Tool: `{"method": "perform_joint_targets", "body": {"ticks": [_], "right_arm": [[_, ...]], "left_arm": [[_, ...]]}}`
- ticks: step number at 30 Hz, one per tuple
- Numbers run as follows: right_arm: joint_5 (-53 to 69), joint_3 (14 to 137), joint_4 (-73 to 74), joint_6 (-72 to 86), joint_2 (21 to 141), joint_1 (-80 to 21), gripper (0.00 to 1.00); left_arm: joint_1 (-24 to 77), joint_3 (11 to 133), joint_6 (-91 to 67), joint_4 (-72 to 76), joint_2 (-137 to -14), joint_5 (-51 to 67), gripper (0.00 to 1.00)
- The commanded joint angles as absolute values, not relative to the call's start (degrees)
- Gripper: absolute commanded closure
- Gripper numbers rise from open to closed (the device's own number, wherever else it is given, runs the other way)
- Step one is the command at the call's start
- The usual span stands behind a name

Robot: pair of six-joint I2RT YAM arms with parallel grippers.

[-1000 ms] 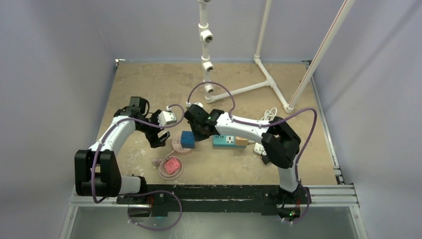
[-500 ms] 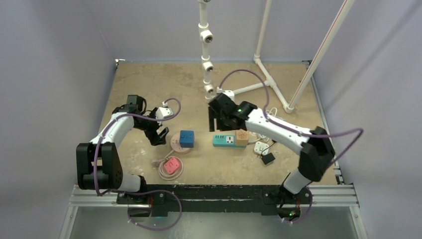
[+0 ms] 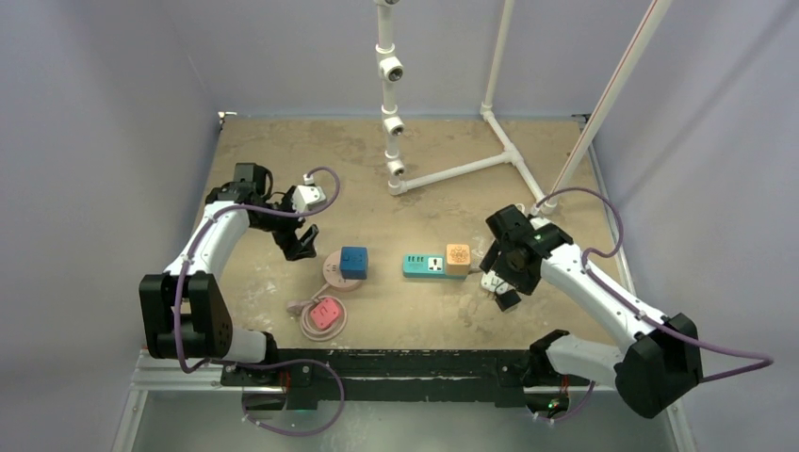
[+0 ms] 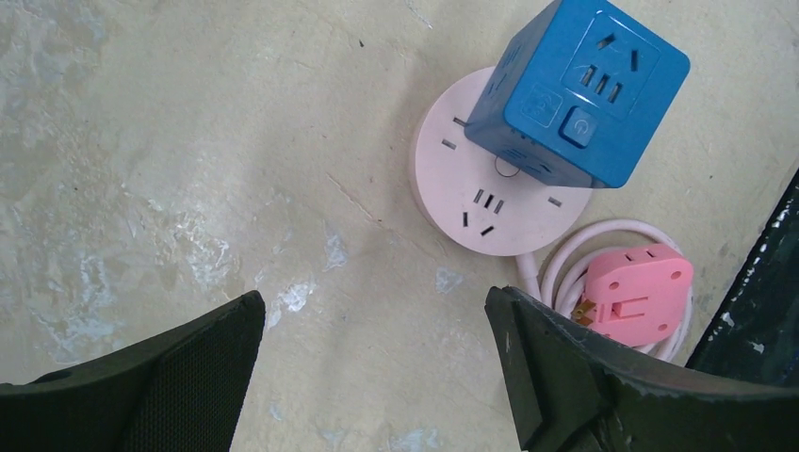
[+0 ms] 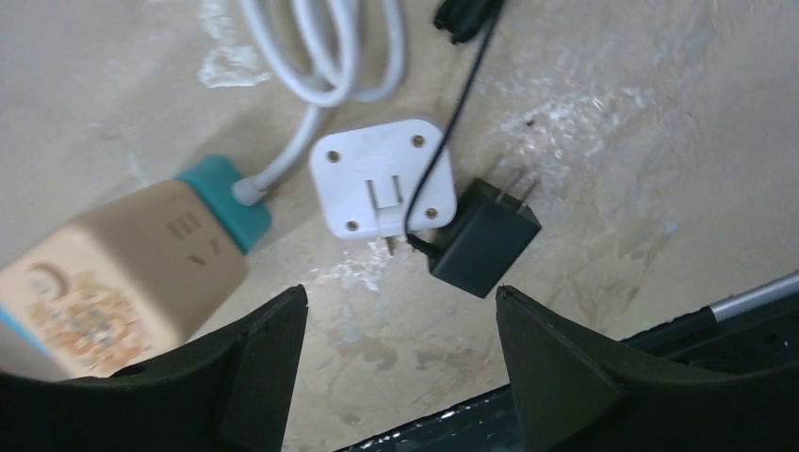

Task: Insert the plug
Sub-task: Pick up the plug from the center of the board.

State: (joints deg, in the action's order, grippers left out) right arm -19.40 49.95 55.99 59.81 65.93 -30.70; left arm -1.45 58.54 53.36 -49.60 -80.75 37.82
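Two plugs are lying just under the right gripper (image 5: 399,315). One is a black plug (image 5: 482,237), its two prongs pointing off to the upper right of the wrist view. The other is a white plug (image 5: 382,188), touching it and lying flat on the table (image 5: 612,141). I am judging the black one to be the piece to insert. The white one is lying beside the white cord (image 5: 320,56) of the teal power strip (image 5: 221,202), which is sitting just beside them with a tan cube (image 5: 104,273) on its end.

The right gripper is standing wide open and holding nothing. The black plug is sitting closer to its right finger than to the middle of the gap. A good pickup is calling for the gripper to centre over the black body and turn so the fingers close across its flat sides. That way the prongs are staying bare and the white plug is not getting pinched along with it. The thin black cable (image 5: 452,122) is crossing the white plug, so a lift is likely dragging on it; a slow, straight rise is looking wise.

From the overhead view, the right arm is reaching forward from its base, its elbow swung out to the right. Its wrist is bending down over the plugs, just right of the strip. The left gripper (image 4: 372,330) is hovering wide open and empty. It is looking down at a pink round socket (image 4: 490,202) carrying a blue cube (image 4: 584,89), with a pink plug (image 4: 636,292) beside them, well apart from the black plug.
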Motion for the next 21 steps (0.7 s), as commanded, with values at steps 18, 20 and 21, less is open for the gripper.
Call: {"method": "perform_joint_targets", "body": {"ticks": [18, 20, 21], "right_arm": [[-10.9, 36.9, 45.8, 67.9, 69.1, -22.8, 0.48], [-10.1, 36.1, 45.7, 68.4, 69.0, -22.8, 0.49], [-9.8, 35.9, 45.6, 68.5, 68.7, -22.8, 0.5]], "left_arm": [[-1.4, 60.4, 55.4, -52.3, -80.8, 38.1, 0.1], [-1.4, 60.4, 55.5, -52.3, -80.8, 38.1, 0.1], [-1.4, 60.4, 55.4, -52.2, -80.7, 38.1, 0.1]]}}
